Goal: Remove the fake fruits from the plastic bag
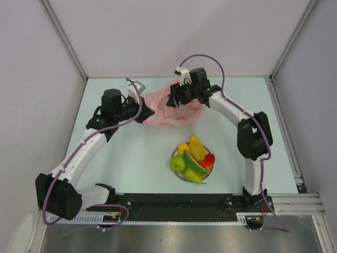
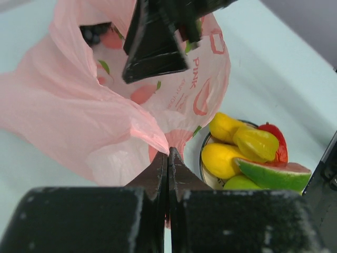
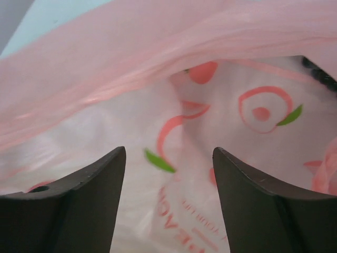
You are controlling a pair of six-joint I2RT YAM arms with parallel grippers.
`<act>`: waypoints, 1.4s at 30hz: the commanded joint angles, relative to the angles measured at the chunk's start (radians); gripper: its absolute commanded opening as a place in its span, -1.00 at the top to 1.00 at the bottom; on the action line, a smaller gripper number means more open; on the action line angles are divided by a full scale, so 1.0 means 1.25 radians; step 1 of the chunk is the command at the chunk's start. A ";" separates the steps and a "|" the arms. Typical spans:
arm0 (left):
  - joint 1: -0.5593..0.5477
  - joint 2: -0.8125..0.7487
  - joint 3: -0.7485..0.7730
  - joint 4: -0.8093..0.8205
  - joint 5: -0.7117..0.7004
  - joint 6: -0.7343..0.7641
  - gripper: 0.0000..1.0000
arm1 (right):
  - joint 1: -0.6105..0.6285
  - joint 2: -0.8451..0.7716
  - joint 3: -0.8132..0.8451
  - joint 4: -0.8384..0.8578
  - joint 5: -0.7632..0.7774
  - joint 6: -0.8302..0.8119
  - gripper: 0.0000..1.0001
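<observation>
The pink plastic bag lies at the back middle of the table with its mouth open. My left gripper is shut on the bag's left edge. My right gripper is open, with its fingers inside the bag's mouth and nothing between them. The dark purple grape bunch is still inside the bag and shows at the edge of the right wrist view. On the plate are a green apple, a watermelon slice, a pear and mangoes.
The white plate with the fruit stands nearer to me than the bag, right of the middle. Pale walls close in the table on the left, back and right. A black rail runs along the near edge between the arm bases.
</observation>
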 commanded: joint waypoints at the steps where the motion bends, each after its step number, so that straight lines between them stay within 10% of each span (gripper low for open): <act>1: 0.038 -0.014 0.074 0.030 0.117 -0.022 0.99 | -0.036 0.079 0.106 0.055 0.105 0.061 -0.38; 10: 0.076 -0.090 0.056 -0.047 0.286 0.070 0.99 | -0.050 0.096 0.088 0.027 0.392 -0.024 -0.47; 16: 0.076 -0.113 0.009 -0.091 0.240 0.180 0.99 | -0.041 -0.018 -0.112 0.072 0.320 -0.023 -0.48; 22: 0.075 -0.065 0.002 0.009 0.230 0.108 1.00 | -0.060 0.115 0.042 0.069 0.264 0.026 -0.31; 33: 0.001 0.029 0.101 -0.023 0.207 0.141 0.99 | -0.078 0.240 0.255 0.075 0.538 -0.076 -0.17; 42: -0.074 0.081 0.194 -0.034 0.148 0.140 0.99 | -0.092 0.059 0.126 0.017 0.194 -0.024 0.10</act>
